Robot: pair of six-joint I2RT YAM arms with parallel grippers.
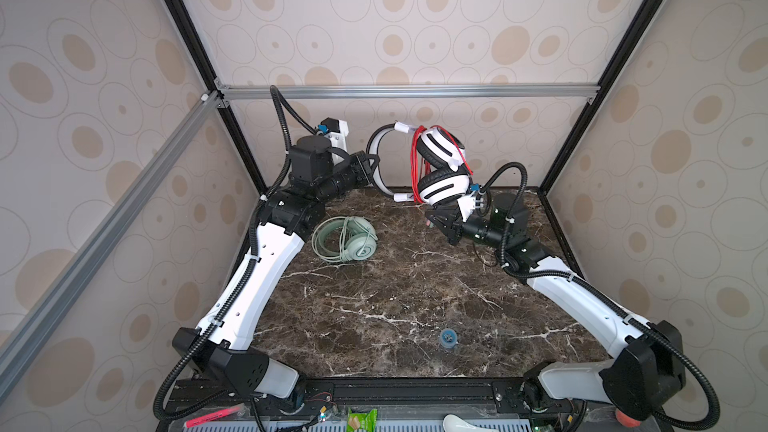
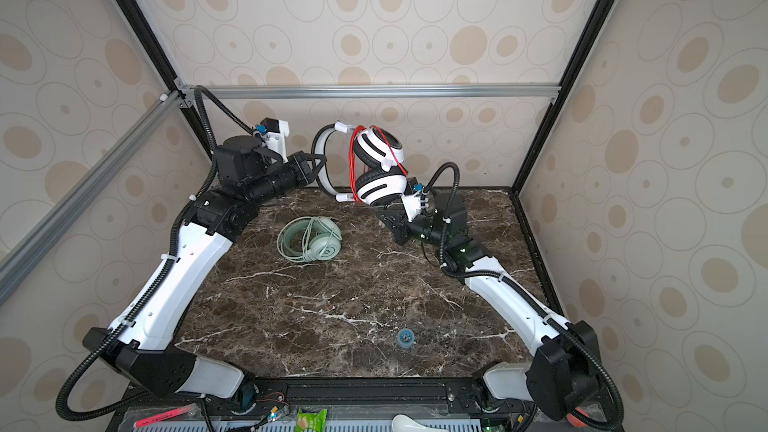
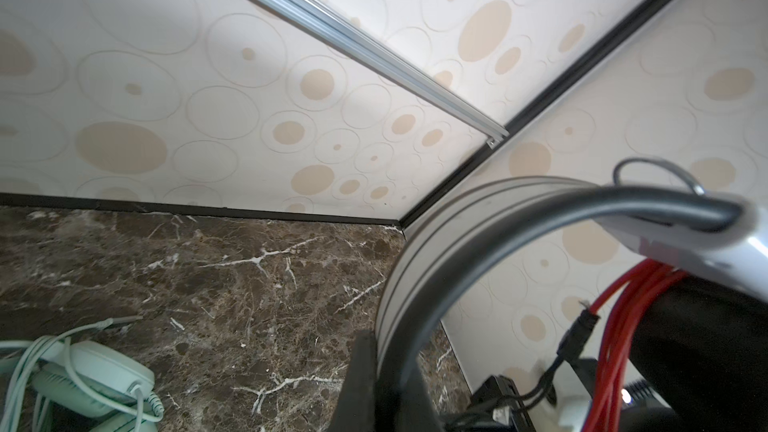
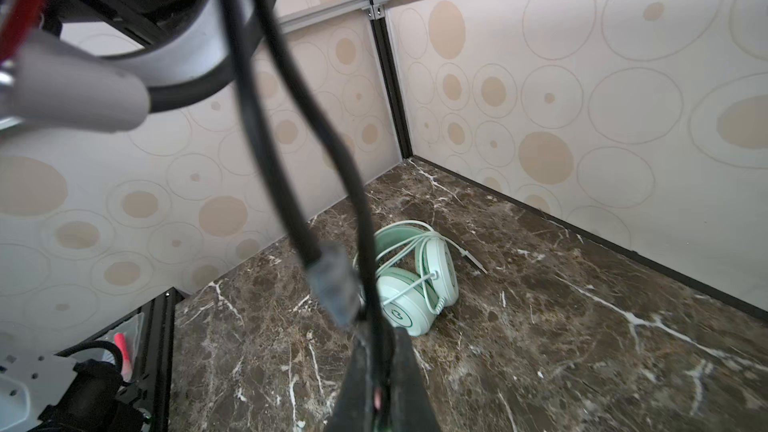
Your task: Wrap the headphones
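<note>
Dark marbled counter (image 1: 374, 305) with spotted wallpaper (image 1: 415, 14) behind it is what I am looking down on. The nearest thing is a small blue cap (image 1: 448, 337), well apart from everything else and, as far as I can judge, no part of the job. Farther in, left of the middle, the mint headset (image 1: 347, 239) lies flat on the counter with its own cord coiled round it. The mint ear cups (image 1: 360, 245) sit together on the side nearer the middle and the band curves away to the left, so its long axis runs roughly across the counter. It looks finished to me, parked where it won't snag. Farthest back, the white-and-black headset (image 1: 440, 151) hangs clear of the counter between my two hands. The left hand (image 1: 372, 168) is clamped on the headband (image 3: 415, 268), I judge to hold the frame steady as an anchor. The band points at that hand and the white ear cups (image 1: 442, 189) point the other way, stacked one above the other, so the long axis lies side to side along the back wall. The red cord (image 1: 415, 164) hangs in long loops between band and cups. Just below the lower cup the right hand (image 1: 434, 222) is closed. Its wrist view shows the black cord end (image 4: 291, 184) running down between the fingers (image 4: 407, 376), gripped, I think, to feed the last slack round.
</note>
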